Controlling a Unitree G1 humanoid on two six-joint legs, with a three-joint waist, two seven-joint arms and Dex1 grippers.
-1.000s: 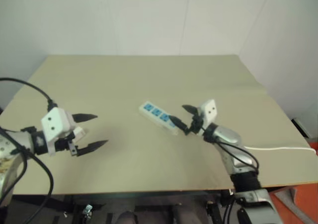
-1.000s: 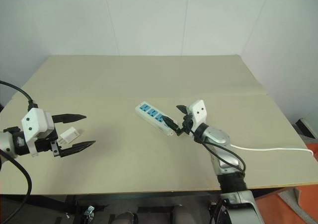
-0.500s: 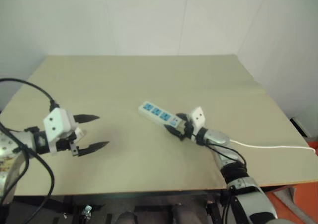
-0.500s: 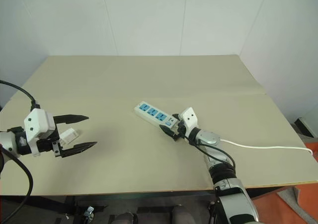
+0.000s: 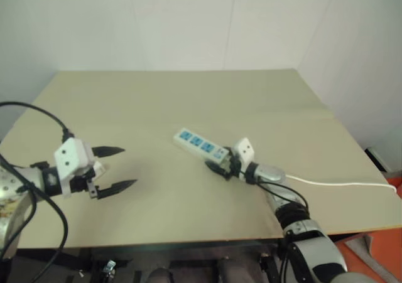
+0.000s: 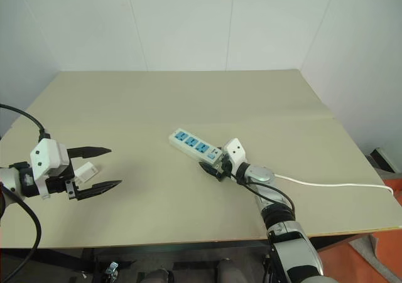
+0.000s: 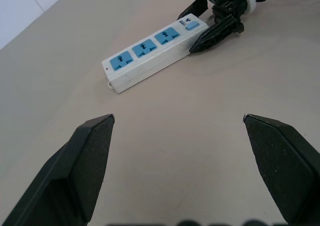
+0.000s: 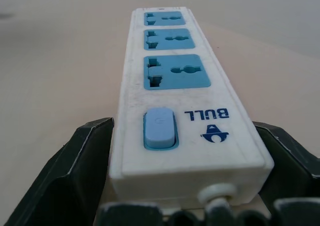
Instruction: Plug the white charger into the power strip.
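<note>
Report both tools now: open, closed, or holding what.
Left tool: open, holding nothing; the white charger lies beneath it.
Right tool: fingers straddle the switch end of the power strip; grip cannot be told.

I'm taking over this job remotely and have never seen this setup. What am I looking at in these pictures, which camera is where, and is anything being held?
It is a two-armed humanoid robot at a tan table. The two wide pictures come from cameras in its head, looking down over both arms. The other two come from a camera on each wrist, looking along that arm's black fingers.

On the table lies the power strip, white with three blue sockets, its white cord running off to the right. The right gripper has its fingers on either side of the strip's switch end; the right wrist view shows them flanking it. The left gripper is open and holds nothing. The white charger lies on the table by the left gripper, not plugged in.
</note>
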